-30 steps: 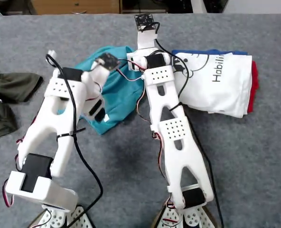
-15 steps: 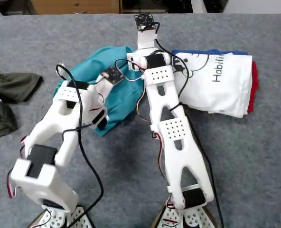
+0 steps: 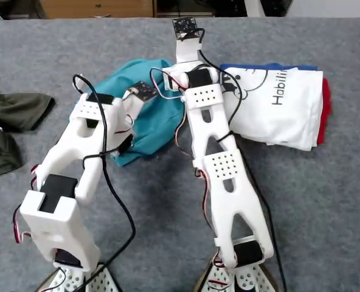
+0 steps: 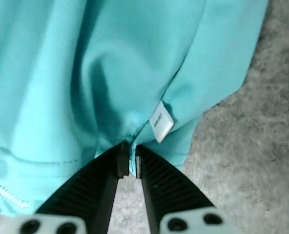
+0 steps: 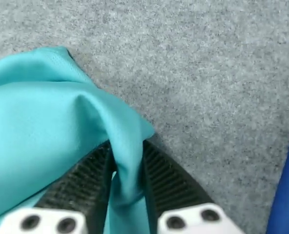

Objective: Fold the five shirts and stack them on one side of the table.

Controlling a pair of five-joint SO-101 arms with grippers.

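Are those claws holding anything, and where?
Both hold the teal fabric shirt: left gripper pinches its edge by the white tag, right gripper a raised fold.

**Hidden, cropped, unreadable**

Can't see much of teal shirt (image 3: 159, 128) from above — covered by left arm (image 3: 76, 152) & right arm (image 3: 222, 164). Lose olive shirt (image 3: 13, 118) past left edge of high view. Under white shirt (image 3: 283, 112), get only slivers of blue shirt (image 3: 268, 66) & red shirt (image 3: 326, 106) — rest buried. Can't read label (image 4: 161, 122) on teal hem; print too sm.
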